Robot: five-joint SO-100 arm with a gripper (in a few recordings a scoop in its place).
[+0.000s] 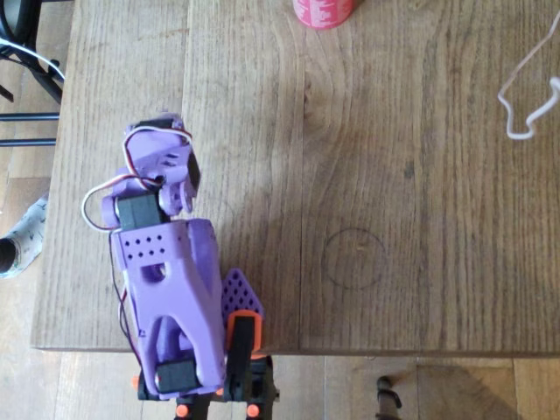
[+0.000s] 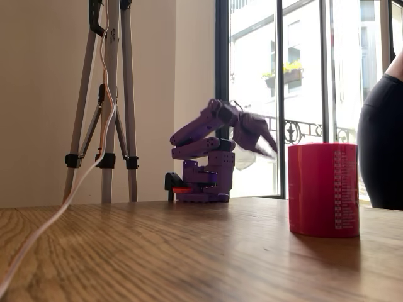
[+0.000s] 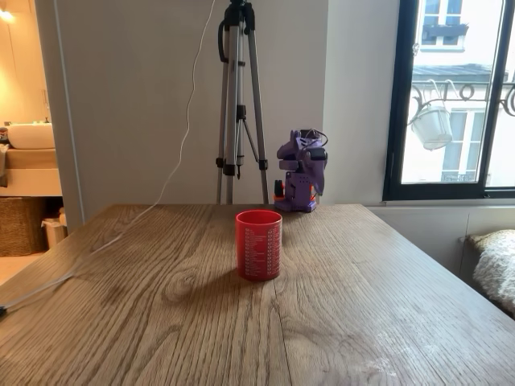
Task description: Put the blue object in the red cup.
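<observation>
Red cup (image 3: pixel 258 244) is my landmark: it stands upright on the wooden table (image 3: pixel 338 314), well apart from my arm, and in both fixed views its side carries columns of small white markings (image 2: pixel 323 190). In the overhead view the cup (image 1: pixel 324 10) is cut by the top edge, far up the table (image 1: pixel 420 219) from where I sit at the opposite, lower edge. My purple arm (image 1: pixel 166 280) reaches out from its base over the table there, up the left side, with a white wire looping over the wrist. In a fixed view my gripper (image 2: pixel 267 145) hangs in the air above the table (image 2: pixel 189 251), on the far side of the cup and to its left, pointing down toward the cup's side; it is blurred, and I cannot tell whether my fingers are spread or closed, nor whether anything sits between them. As for the blue object, I cannot make it out on the table around the cup or in my gripper. Behind the cup stands a tripod (image 3: pixel 239 104), just left of my arm (image 3: pixel 302 173), and a white cable (image 1: pixel 525 105) lies on the table right of the cup in the overhead view.
</observation>
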